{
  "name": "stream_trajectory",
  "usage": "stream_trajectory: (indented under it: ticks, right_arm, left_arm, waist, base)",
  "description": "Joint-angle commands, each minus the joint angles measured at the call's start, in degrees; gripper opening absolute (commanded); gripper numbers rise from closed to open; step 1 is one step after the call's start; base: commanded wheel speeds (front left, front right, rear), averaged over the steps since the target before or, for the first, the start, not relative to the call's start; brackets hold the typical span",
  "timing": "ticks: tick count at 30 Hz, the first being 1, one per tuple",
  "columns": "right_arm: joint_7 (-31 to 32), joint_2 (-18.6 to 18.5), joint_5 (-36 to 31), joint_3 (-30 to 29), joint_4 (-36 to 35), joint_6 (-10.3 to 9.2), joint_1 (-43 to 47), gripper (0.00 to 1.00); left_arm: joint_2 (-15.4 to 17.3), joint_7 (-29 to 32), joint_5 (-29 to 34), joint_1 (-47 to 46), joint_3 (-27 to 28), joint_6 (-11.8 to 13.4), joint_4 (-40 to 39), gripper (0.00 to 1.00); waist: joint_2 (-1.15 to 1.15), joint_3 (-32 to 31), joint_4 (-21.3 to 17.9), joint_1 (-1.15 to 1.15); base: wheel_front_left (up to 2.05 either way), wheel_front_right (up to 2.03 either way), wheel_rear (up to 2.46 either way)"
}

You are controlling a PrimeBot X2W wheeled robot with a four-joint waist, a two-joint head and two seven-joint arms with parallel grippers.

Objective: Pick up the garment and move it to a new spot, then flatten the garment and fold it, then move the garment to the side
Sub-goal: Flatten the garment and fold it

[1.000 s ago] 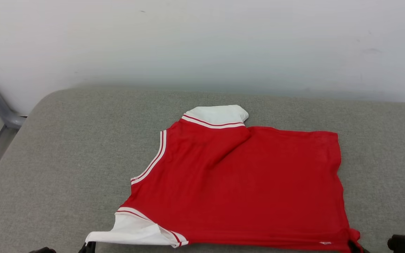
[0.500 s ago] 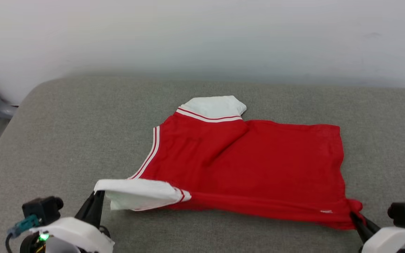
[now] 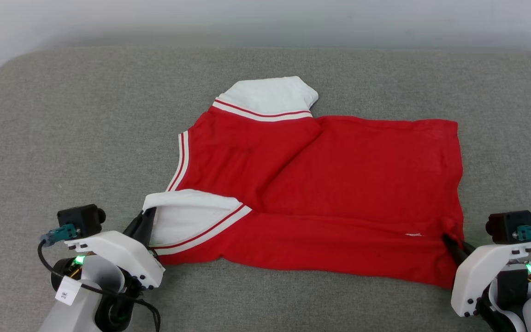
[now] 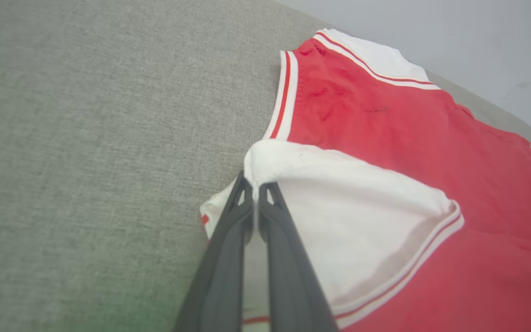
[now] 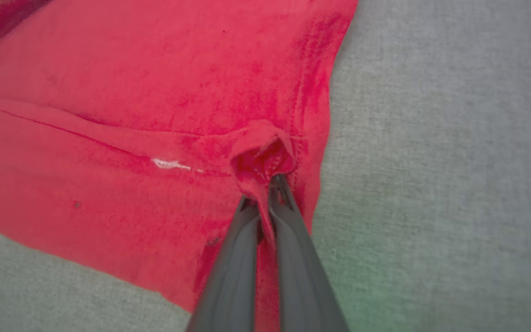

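Note:
The garment (image 3: pixel 339 184), a red jersey with white sleeves and striped trim, lies on the grey cushion with its plain side up. Its near edge is lifted and turned over toward the far side. My left gripper (image 3: pixel 148 216) is shut on the near white sleeve (image 4: pixel 339 221), pinching its edge between the dark fingers (image 4: pixel 228 249). My right gripper (image 3: pixel 447 237) is shut on a bunched bit of the red hem corner (image 5: pixel 261 159) at the garment's near right. The far white sleeve (image 3: pixel 265 94) rests flat. The lettering is hidden.
The grey cushion (image 3: pixel 62 138) spreads wide to the left, right and front of the jersey. A pale wall (image 3: pixel 265 18) runs along the cushion's far edge.
Both grippers have carried the near edge of the jersey away from me, folding sleeve and hem over the red body. The head camera has tilted down, so the whole picture has shifted.

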Motion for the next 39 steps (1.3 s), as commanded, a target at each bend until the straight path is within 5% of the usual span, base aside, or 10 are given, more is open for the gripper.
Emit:
stream_trajectory:
  ticks: [1,5,8,9,11,12,19,24,30,39]
  right_arm:
    - [-0.8,-0.2,0.2,0.6,1.4,-0.06,-1.8,0.0]
    - [-2.3,-0.6,-0.5,1.7,5.4,-0.07,-3.5,0.07]
    - [-4.1,-0.4,0.1,2.8,7.5,-0.07,-4.5,0.6]
    - [-5.2,-0.7,-0.1,3.2,7.7,-0.07,-4.7,1.0]
    - [-8.4,-0.5,0.2,3.1,7.7,-0.07,-5.2,1.0]
    - [-10.5,-0.5,0.2,3.0,7.2,-0.06,-5.4,1.0]
    - [-23.1,1.6,-2.6,-0.4,5.2,-0.06,-3.3,1.0]
    - [-25.0,3.4,-4.6,-2.7,2.4,-0.06,-0.7,1.0]
    - [-23.2,5.3,-6.1,-4.6,-2.4,-0.06,2.4,1.0]
    - [-21.0,7.3,-6.7,-5.5,-6.1,-0.06,3.3,1.0]
  left_arm:
    - [-0.3,0.2,0.0,-1.7,-0.5,-0.9,2.3,0.0]
    - [-1.0,1.6,0.1,-4.8,-2.3,-3.0,7.8,0.0]
    - [-1.4,2.0,-0.3,-6.4,-3.2,-4.1,10.8,0.0]
    - [-1.5,1.5,-0.4,-6.8,-3.2,-4.3,11.5,0.36]
    - [-1.6,0.7,-0.5,-7.4,-3.2,-4.5,12.6,0.86]
    - [-1.6,0.3,-0.6,-7.7,-3.1,-4.7,13.2,1.0]
    - [0.3,-2.2,-0.3,-8.8,-1.8,-4.4,14.2,1.0]
    - [3.1,1.4,-0.8,-8.6,-1.5,-3.7,12.0,1.0]
    - [8.1,17.8,-5.4,-6.7,-2.1,-2.6,5.6,1.0]
    - [12.8,39.5,-14.1,-2.5,-1.6,4.3,-2.7,1.0]
  waist:
    - [0.0,1.6,-0.4,-0.01]
    - [0.0,2.5,-0.5,-0.01]
    - [0.0,2.6,-0.5,-0.01]
    - [0.0,2.5,-0.5,-0.01]
    - [0.0,2.0,-0.5,-0.01]
    - [0.0,1.7,-0.4,-0.01]
    - [0.0,-1.8,-0.3,-0.01]
    - [0.0,-4.5,-0.4,-0.01]
    - [0.0,-6.1,-0.7,-0.01]
    - [0.0,-4.0,-2.4,-0.01]
  base:
    - [0.0,0.0,0.0]
    - [0.0,0.0,0.0]
    - [0.0,0.0,0.0]
    - [0.0,0.0,0.0]
    - [0.0,0.0,0.0]
    - [0.0,0.0,0.0]
    - [0.0,0.0,0.0]
    - [0.0,0.0,0.0]
    - [0.0,0.0,0.0]
    - [0.0,0.0,0.0]
